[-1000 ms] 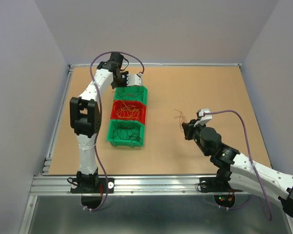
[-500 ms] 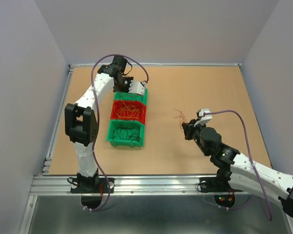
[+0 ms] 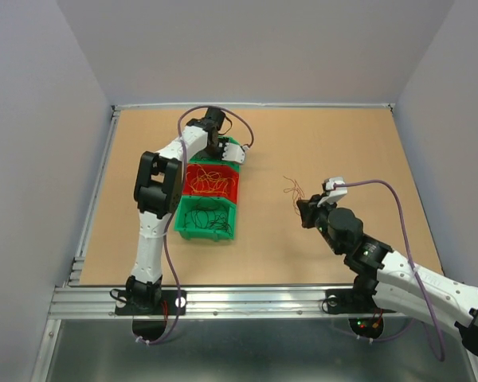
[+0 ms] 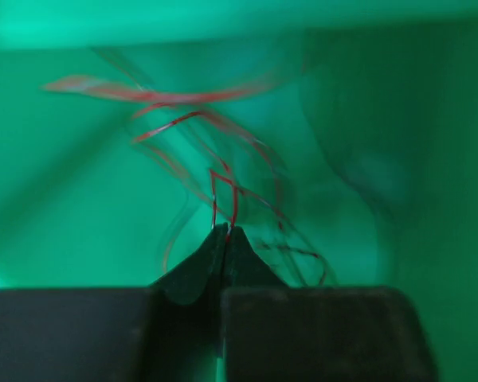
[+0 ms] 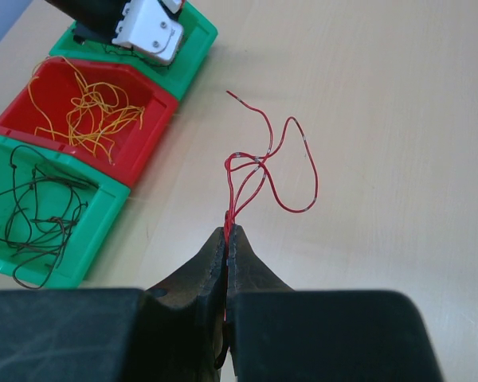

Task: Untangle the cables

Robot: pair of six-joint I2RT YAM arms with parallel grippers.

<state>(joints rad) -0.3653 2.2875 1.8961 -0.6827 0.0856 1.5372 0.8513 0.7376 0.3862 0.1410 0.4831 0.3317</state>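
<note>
My left gripper (image 4: pixel 225 231) is pinched shut on red wires (image 4: pixel 223 187) fanning out just ahead of its tips, inside the green bin (image 4: pixel 80 199). My right gripper (image 5: pixel 229 232) clamps a red cable (image 5: pixel 275 159) looping forward over the table (image 5: pixel 398 119).

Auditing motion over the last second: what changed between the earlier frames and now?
The left arm swung its elbow right. The left gripper dropped from the back rim of the far green bin into it, shut on a red cable. No grab or release seen. Unchanged: right gripper shut on the tabletop red cable.
</note>
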